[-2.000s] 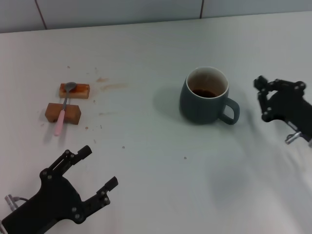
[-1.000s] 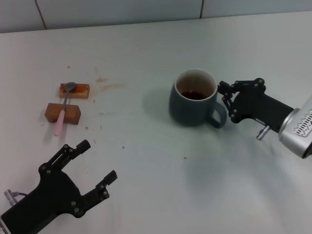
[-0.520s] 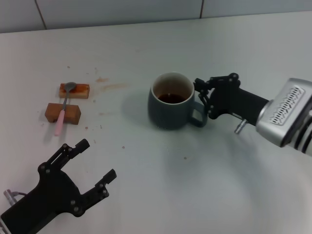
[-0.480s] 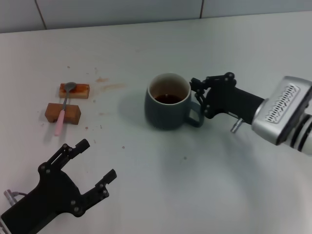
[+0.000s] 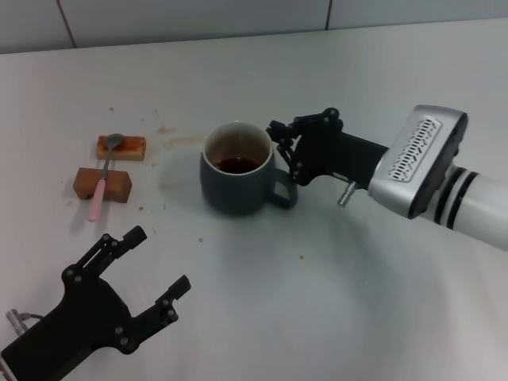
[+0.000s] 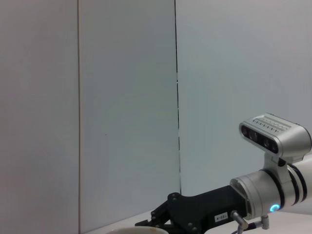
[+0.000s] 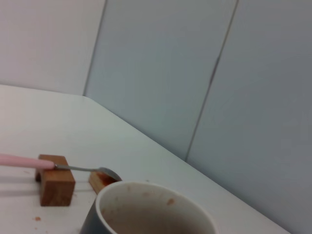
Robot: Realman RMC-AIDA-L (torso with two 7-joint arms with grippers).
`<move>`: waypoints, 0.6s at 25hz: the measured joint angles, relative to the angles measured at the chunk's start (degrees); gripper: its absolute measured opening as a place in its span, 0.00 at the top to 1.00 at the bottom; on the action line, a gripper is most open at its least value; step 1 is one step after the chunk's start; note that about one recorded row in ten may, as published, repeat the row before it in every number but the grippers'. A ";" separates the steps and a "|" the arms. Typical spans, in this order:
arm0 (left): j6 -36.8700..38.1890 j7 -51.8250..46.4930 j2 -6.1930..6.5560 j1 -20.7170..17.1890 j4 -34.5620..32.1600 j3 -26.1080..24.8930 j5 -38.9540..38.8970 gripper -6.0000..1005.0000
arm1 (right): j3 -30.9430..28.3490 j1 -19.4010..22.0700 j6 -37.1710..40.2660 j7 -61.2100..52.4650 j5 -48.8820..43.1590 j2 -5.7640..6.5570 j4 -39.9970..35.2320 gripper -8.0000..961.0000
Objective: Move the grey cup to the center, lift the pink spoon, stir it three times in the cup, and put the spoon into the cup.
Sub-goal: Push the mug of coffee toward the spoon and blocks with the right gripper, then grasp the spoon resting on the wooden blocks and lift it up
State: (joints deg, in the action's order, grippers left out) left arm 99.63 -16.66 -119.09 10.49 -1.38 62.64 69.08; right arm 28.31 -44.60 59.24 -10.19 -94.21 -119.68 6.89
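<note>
Cup being brought toward the worktop's middle by the right arm.

The worktop (image 5: 333, 302) is a pale, smooth, matt sheet with a few brown stains near the blocks. The right end effector (image 5: 287, 148) is at the handle side of the cup (image 5: 235, 184), touching it; whether its fingers clamp the handle or only press on it cannot be told. The cup is a rounded, glazed blue-grey mug, pale inside, with dark liquid low down. The left end effector (image 5: 155, 270) is parked at the near left, fingers spread and empty. Two brown rectangular blocks (image 5: 103, 183) lie left of the cup, and the spoon (image 5: 101, 187), metal bowl and slim pink handle, rests across them. Judged next: release the cup, then lift the spoon by its handle.
</note>
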 joint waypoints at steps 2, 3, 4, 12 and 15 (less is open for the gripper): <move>0.14 0.04 0.00 -0.08 -0.01 0.01 0.00 0.17 | 0.13 -0.49 -0.08 0.03 0.00 -0.03 0.39 0.94; 0.16 0.05 0.00 -0.12 -0.02 0.02 0.00 0.17 | 0.14 -0.53 -0.08 0.03 0.00 -0.03 0.47 0.94; 0.16 0.05 0.00 -0.17 -0.03 0.02 0.00 0.17 | -0.01 -0.44 0.01 0.03 0.00 -0.03 0.51 0.94; 0.20 0.06 0.00 -0.23 -0.03 -0.47 0.00 0.17 | -8.18 5.24 4.70 0.19 0.62 0.20 -1.63 0.93; 0.23 0.06 0.00 -0.27 -0.03 -0.93 0.01 0.17 | -12.57 9.97 12.47 -2.33 0.64 0.52 -3.62 0.93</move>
State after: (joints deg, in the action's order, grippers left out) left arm 99.86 -16.60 -119.09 10.23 -1.41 61.71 69.09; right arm 15.74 -34.63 71.71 -12.53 -93.57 -119.16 3.27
